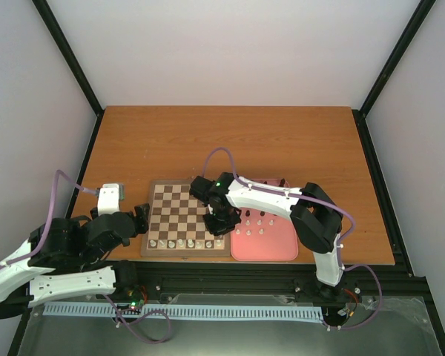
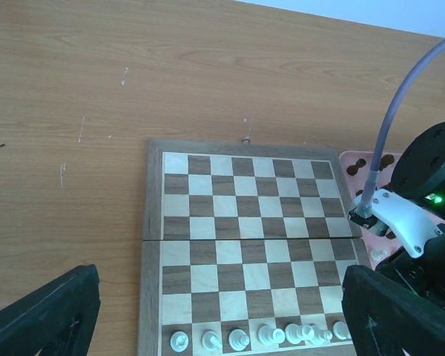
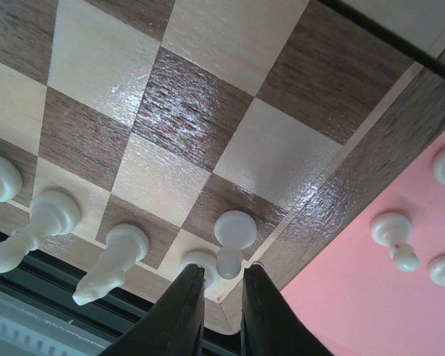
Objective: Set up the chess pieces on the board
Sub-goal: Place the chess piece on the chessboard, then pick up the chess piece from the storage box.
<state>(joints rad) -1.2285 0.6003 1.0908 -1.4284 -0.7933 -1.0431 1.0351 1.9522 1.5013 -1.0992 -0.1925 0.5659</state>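
A white piece (image 3: pixel 233 226) at the board's (image 3: pixel 193 111) near right corner is bracketed by the narrowed right gripper (image 3: pixel 222 276); whether it is gripped cannot be told. The left gripper (image 2: pixel 221 273) is spread wide. Neighbours (image 3: pixel 122 248) could be toppled by skewed lifting.

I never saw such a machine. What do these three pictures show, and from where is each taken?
Two robot arms are bolted to a table. One picture looks down from above; the others come from a camera on each wrist. On it lie a chessboard with cream pieces along its near row, and a pink tray holding more. The left end effector is open and empty. The right end effector hangs over the board's near right corner, a cream piece at its tips; whether it grips is unclear.
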